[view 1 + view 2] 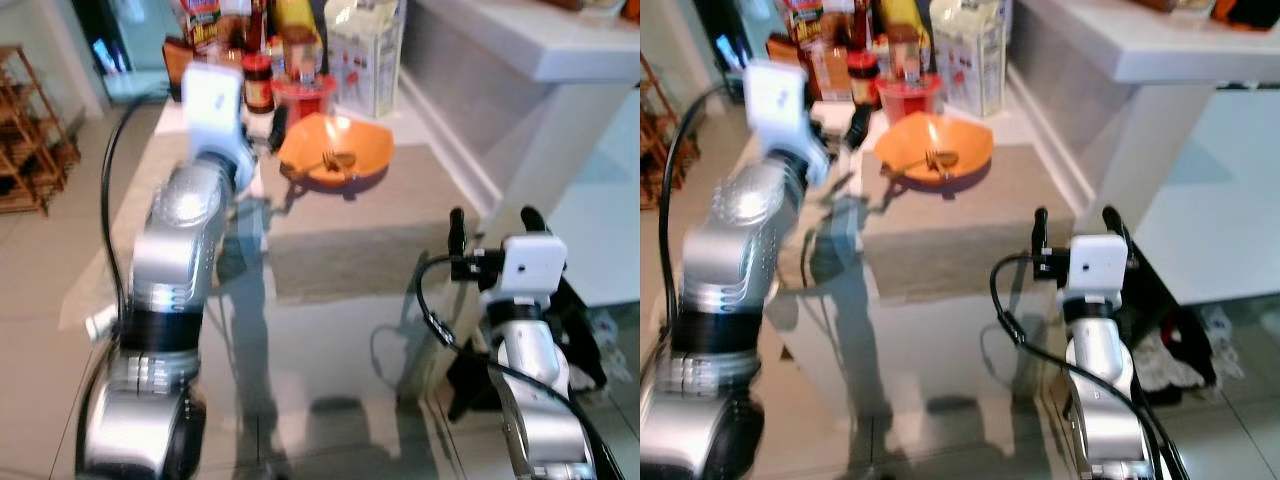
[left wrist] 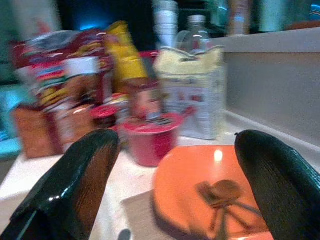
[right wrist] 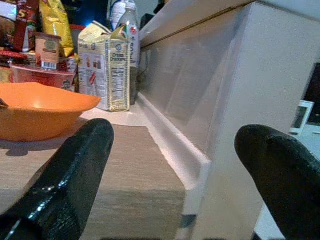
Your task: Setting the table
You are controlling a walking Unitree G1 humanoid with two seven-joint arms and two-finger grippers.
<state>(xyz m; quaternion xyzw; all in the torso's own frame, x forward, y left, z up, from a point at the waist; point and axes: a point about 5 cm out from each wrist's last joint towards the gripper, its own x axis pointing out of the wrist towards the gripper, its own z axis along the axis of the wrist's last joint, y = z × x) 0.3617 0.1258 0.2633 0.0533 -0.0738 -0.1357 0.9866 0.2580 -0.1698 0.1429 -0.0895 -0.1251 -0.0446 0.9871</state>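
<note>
Left eye view: worktop point(image 1: 380, 330) ahead, grey placemat point(image 1: 350, 225) on it. Orange bowl point(image 1: 336, 150) sits at the mat's far edge with a fork and spoon point(image 2: 222, 197) inside, red cup point(image 2: 150, 142) and cracker box point(image 3: 107, 67) just behind. My left end effector point(image 2: 175, 185) hovers near the bowl, fingers spread, empty. My right end effector point(image 3: 175, 175) sits at the worktop's right edge, also released.
</note>
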